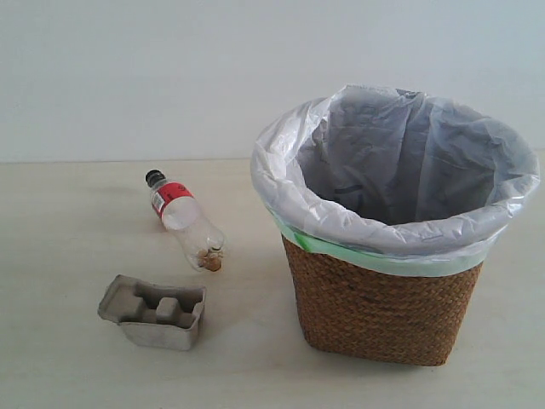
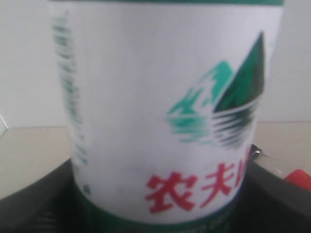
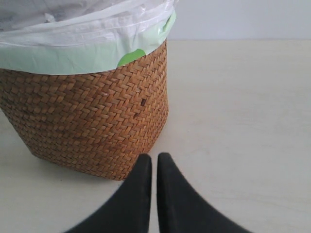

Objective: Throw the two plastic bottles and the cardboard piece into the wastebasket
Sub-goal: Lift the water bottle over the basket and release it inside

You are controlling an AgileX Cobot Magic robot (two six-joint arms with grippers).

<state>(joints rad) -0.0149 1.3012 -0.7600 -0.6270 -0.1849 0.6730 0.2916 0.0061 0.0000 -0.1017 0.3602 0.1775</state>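
Observation:
A plastic bottle with a white-green label (image 2: 160,107) fills the left wrist view. My left gripper (image 2: 160,213) is shut on it, its dark jaws showing on either side of the bottle's lower end. The other plastic bottle (image 1: 186,220), with black cap and red label, lies on the table. In front of that one rests the cardboard piece (image 1: 155,312), a grey pulp tray. The wicker wastebasket (image 1: 383,311) with a white bag stands to the right. My right gripper (image 3: 154,158) is shut on nothing, held well above the table, back from the wastebasket. Neither gripper shows in the exterior view.
The pale table (image 1: 77,247) runs back to a plain white wall (image 1: 128,77). The bag's rim (image 1: 281,183) overhangs the basket's top edge.

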